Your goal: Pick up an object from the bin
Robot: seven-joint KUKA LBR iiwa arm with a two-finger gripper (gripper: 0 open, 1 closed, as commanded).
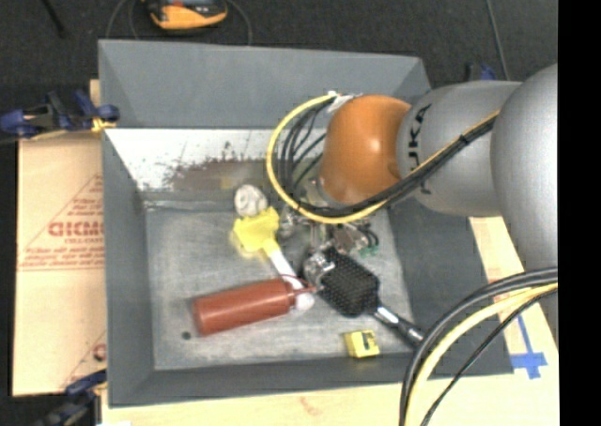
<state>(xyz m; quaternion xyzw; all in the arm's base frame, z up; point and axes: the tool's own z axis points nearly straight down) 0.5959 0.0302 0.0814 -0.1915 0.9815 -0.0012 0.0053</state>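
red, black or yellow: three candidates, grip unseen

the arm [470, 147] reaches into the bin [127, 255], and its orange cover [362, 147] hides the jaws (apart or together, i cannot tell). they seem to hang mid-bin, above where a yellow lump [255, 232], the head of a black brush [349, 285] and the white cap [302, 300] of a red bottle [242, 307] nearly meet. a white ball [249, 197] lies just behind the lump; a small yellow-black block [360, 343] sits apart by the front wall. the bottle lies on its side, front-centre. it is probably light, smooth plastic and apt to roll, so a hold across its mid-body looks safest. the brush is likely stiff with yielding bristles; its thin handle would suit better.
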